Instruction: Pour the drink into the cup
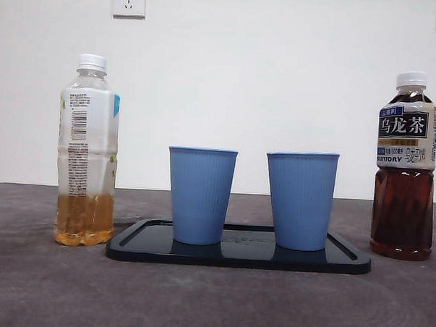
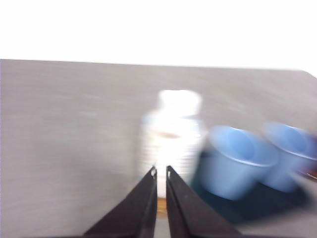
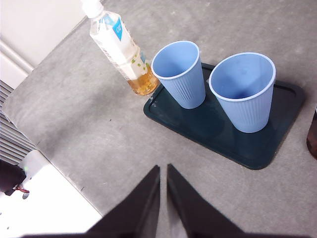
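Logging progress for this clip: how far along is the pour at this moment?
Nothing looks done: both bottles, the pale tea bottle and the dark oolong bottle, stand capped and upright beside the tray, and the two blue cups look empty. In hand: the left gripper, jaws nearly shut, points at the pale bottle; the right gripper waits above the table. Left: gripping, uncapping, pouring.

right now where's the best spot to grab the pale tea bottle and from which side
Probably the labelled midbody of the pale tea bottle, gripped level across it. It stands upright and capped, off the tray, with the nearest blue cup on one side, so come from the open table side. The left gripper already faces it, jaws nearly together.
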### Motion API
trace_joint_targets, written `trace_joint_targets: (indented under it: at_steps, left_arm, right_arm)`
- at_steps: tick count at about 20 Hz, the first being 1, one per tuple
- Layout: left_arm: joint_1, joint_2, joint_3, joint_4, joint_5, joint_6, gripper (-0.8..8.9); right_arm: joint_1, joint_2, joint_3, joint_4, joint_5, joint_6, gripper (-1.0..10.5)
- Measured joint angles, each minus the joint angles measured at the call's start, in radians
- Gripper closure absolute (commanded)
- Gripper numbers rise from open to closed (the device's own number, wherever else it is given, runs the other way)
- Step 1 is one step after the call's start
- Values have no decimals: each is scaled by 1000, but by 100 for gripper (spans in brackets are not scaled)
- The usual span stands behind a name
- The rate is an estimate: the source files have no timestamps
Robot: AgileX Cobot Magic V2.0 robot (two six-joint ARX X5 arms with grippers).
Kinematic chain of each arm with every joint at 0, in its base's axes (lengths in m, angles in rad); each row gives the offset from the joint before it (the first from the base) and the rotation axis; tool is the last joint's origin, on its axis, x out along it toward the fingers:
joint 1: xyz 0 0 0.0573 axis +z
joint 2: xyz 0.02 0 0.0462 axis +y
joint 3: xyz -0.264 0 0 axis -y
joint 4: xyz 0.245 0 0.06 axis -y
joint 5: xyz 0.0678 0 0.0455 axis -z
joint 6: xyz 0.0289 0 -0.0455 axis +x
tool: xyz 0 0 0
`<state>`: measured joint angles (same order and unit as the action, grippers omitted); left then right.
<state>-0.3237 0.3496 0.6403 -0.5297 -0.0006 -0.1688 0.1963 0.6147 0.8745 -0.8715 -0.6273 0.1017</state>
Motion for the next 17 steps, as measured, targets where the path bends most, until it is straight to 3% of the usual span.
trace_joint_targets:
  at_steps: [3,6,11,13,17]
  left_arm:
    - [192,-133,-245,114,-3,25,785]
    - [276,-224,-425,196,-1,29,785]
    - [309,-321,-577,267,0,41,785]
    - [309,-347,-605,343,-1,53,786]
    - [309,-345,-608,355,-1,56,786]
  right_arm:
    - [0,0,0,0,0,0,927]
    - [0,0,0,0,0,0,927]
    - [0,0,0,0,0,0,927]
    - [0,0,0,1,0,0,927]
    - [0,0,0,1,0,0,927]
